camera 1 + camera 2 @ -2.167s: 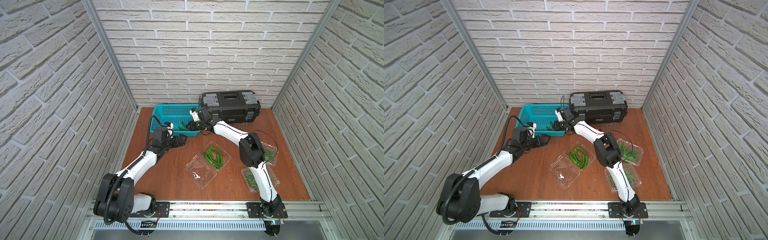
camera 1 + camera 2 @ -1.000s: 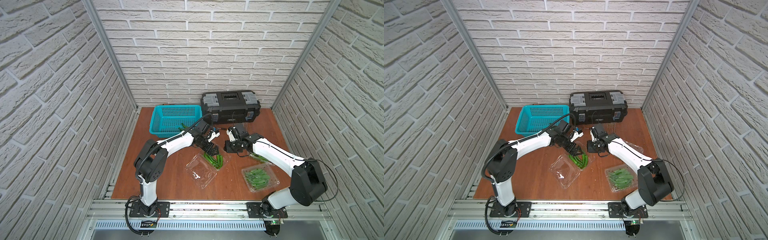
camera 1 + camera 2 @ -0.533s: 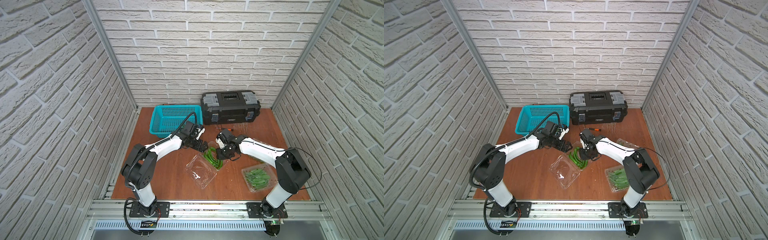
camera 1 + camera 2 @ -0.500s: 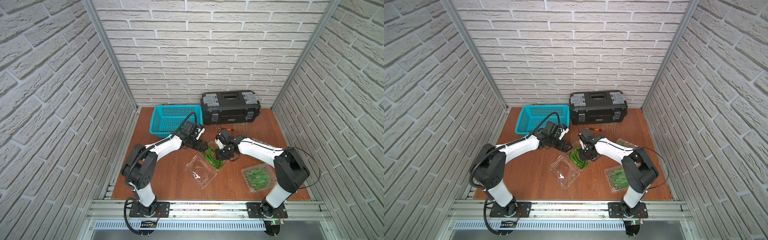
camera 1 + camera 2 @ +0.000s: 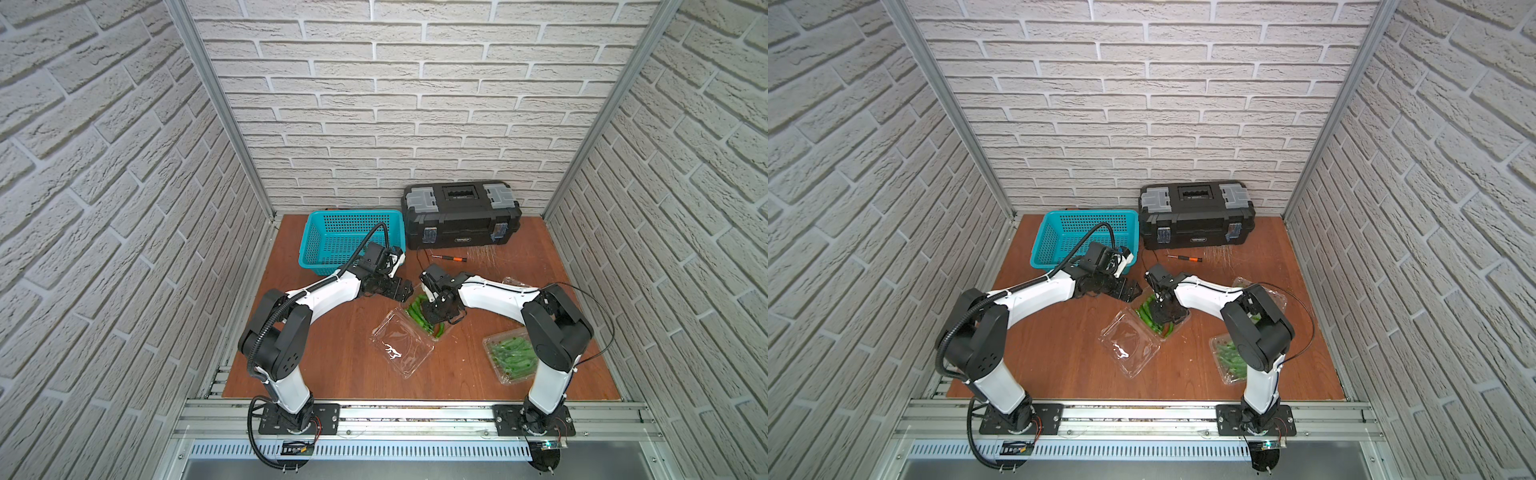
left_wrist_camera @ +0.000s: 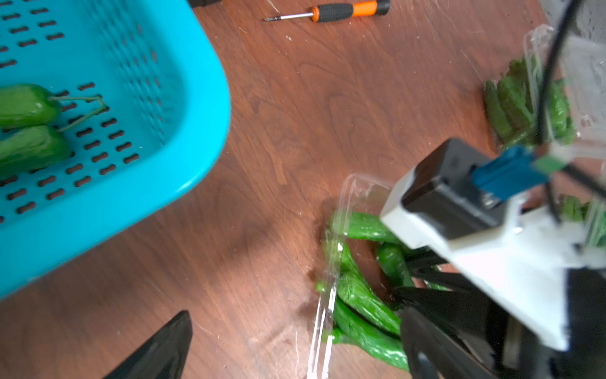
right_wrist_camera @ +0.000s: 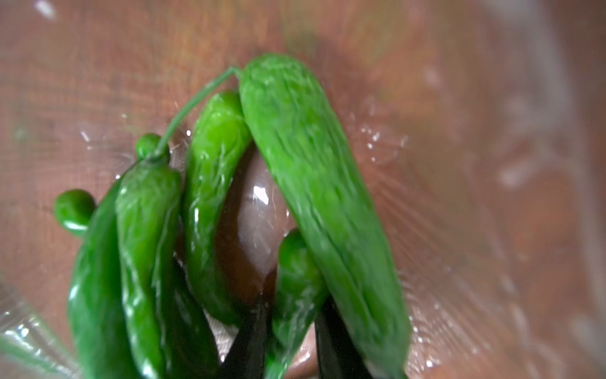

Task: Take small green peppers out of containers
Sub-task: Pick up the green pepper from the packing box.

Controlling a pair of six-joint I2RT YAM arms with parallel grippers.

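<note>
Mid-table, the right gripper is sitting tip-down inside the open clamshell punnet. Its two black fingers are closing on one small green pepper between them (several more peppers are lying right alongside in the tray). The left gripper is hovering with its jaws spread wide, just beside the punnet's far corner and near the teal basket.

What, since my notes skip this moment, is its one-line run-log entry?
right gripper: closing on small green pepper in open clamshell | left gripper: open, empty, beside clamshell | basket: two peppers showing
</note>
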